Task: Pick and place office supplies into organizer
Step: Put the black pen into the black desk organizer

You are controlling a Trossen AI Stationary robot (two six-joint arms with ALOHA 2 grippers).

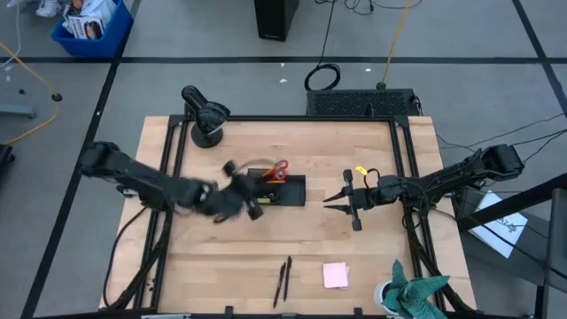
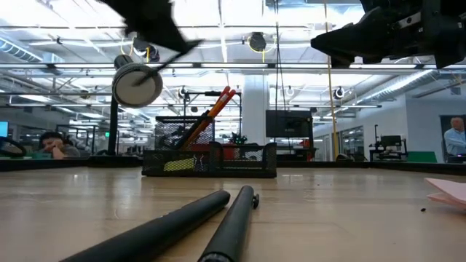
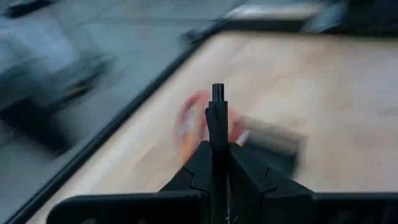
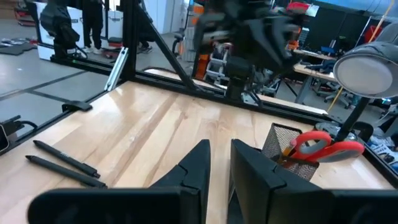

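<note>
The black mesh organizer point(image 1: 285, 190) stands mid-table. Red-handled scissors point(image 4: 323, 147) and an orange pencil point(image 2: 212, 110) stand upright in it. My left gripper point(image 3: 217, 148), blurred, hangs above the table just left of the organizer and is shut on a thin black pen point(image 3: 217, 109). My right gripper point(image 4: 220, 163) waits to the right of the organizer, level, its fingers a narrow gap apart with nothing between them. Two more black pens point(image 1: 283, 281) and a pink sticky-note pad point(image 1: 335, 275) lie flat near the front edge. My left gripper pinches the pen between its two fingers. The pen lies along the fingers, and its free end point(image 3: 217, 93) sticks out past their tips. It comes from the table's left, slanting down toward the organizer. The pen is lifted clear of the table.
A round black device on a stem point(image 1: 205, 115) stands at the far left of the table. A teal cloth point(image 1: 412, 297) lies at the near right corner. A black frame point(image 1: 292, 118) rims the table. People show in the room beyond.
</note>
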